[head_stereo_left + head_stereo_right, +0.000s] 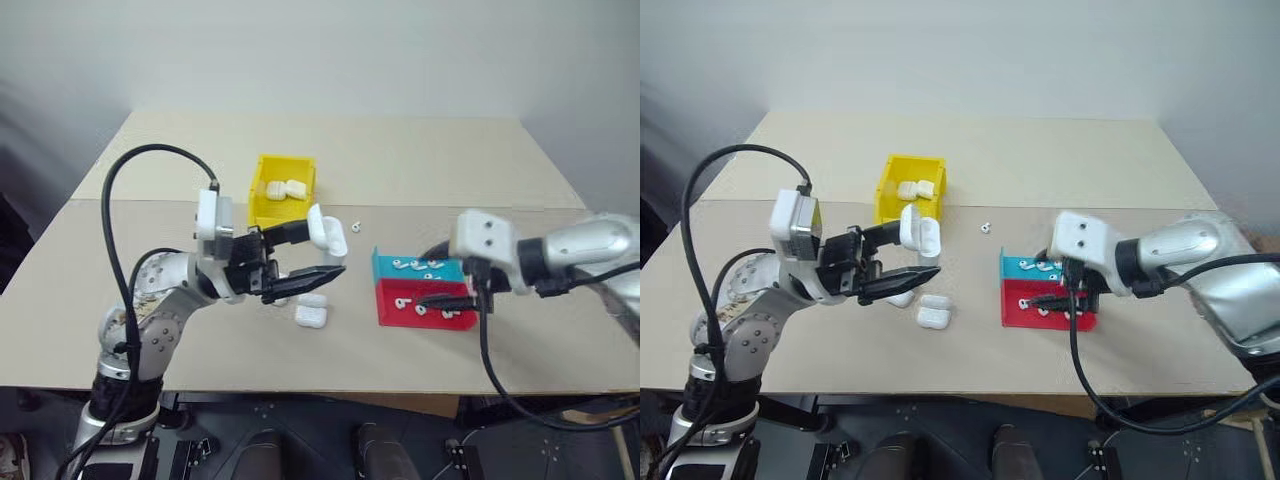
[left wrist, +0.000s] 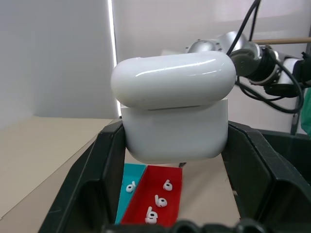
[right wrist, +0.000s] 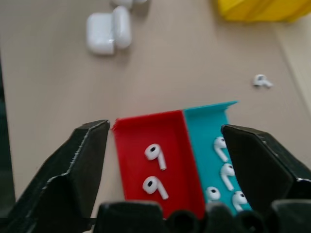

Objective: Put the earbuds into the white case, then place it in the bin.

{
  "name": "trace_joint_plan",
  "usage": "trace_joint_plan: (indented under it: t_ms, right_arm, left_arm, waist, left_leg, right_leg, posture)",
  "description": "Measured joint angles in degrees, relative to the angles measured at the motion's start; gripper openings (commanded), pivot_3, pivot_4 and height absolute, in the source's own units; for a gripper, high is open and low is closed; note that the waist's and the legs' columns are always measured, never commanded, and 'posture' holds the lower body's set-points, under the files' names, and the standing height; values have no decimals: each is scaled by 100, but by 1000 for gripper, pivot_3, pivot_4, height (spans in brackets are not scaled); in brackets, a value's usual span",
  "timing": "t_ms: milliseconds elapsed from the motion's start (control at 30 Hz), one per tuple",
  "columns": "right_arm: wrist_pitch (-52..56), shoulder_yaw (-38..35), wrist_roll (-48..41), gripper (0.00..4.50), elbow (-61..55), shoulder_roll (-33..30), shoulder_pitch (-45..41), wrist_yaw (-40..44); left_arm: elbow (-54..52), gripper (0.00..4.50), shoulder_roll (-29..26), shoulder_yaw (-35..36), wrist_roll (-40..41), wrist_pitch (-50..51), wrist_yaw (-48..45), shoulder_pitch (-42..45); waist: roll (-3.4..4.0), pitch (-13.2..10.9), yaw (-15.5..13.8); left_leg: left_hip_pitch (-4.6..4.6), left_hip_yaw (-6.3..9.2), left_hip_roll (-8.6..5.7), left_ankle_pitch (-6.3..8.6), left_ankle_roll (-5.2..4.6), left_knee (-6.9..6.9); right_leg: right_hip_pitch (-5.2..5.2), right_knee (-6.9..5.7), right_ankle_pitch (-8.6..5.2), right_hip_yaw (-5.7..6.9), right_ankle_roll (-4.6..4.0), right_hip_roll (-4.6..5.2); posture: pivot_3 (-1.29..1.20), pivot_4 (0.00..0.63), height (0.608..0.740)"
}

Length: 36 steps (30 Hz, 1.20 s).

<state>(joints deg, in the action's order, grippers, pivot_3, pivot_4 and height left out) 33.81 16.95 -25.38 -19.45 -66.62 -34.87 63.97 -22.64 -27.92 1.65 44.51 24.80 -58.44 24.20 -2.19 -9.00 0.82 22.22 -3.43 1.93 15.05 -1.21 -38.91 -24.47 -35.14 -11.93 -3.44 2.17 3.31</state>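
My left gripper is shut on the white case and holds it above the table, just in front of the yellow bin. In the left wrist view the case sits between both fingers, its lid standing wide open. My right gripper hangs open over the red tray, pointing down at two earbuds lying in it. Several more earbuds lie in the teal tray. One loose earbud lies on the table beside the held case.
The bin holds two white cases. Another white case lies open on the table below my left gripper, with one more close behind it. The red tray and the teal tray stand side by side near the table's front right.
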Motion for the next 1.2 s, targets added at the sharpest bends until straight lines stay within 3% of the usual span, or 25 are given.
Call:
trace_joint_plan:
  t_ms: [200, 600, 733, 967, 1200]
  right_arm:
    - [-583, 1240, 1718, 3275, 916, 765, -597, 513]
    - [-1224, 1524, 2925, 3275, 1899, 1514, -802, 882]
    - [-1305, 1525, 3156, 2420, 2051, 1600, -798, 963]
    - [-1476, 1494, 3394, 32, 2143, 1711, -761, 1031]
    - [-1345, 1187, 3335, 32, 1961, 1741, -498, 1056]
  left_arm:
    - [-130, 2783, 155, -289, -118, -115, -82, -28]
    - [-271, 2783, 155, -284, -162, -116, 48, -56]
    - [-316, 2783, 151, -279, -162, -116, 107, -102]
    - [-358, 2783, 151, -279, -162, -116, 163, -140]
    - [-365, 2783, 146, -279, -161, -116, 153, -139]
  waist:
    - [0, 0, -2]
    - [0, 0, -7]
    - [1, 0, -7]
    - [1, 0, -4]
    - [1, 0, -8]
  left_leg:
    - [8, 0, -2, 2, -4, 0]
    - [8, 2, -3, 2, -4, 0]
    - [5, 1, -3, 2, -3, -1]
    - [-1, 1, -3, 2, -3, -3]
    - [-4, 3, -3, 2, -3, -4]
  right_leg:
    - [-9, 1, 2, 0, 0, 0]
    - [-7, -1, 3, 3, -1, 1]
    - [-5, -5, 4, 3, -2, 0]
    - [1, -8, 4, 3, -2, 0]
    - [6, -7, 4, 4, -3, 0]
  posture:
    - [0, 150, 740]
    - [0, 150, 740]
    - [0, 150, 740]
    - [0, 150, 740]
    - [0, 150, 740]
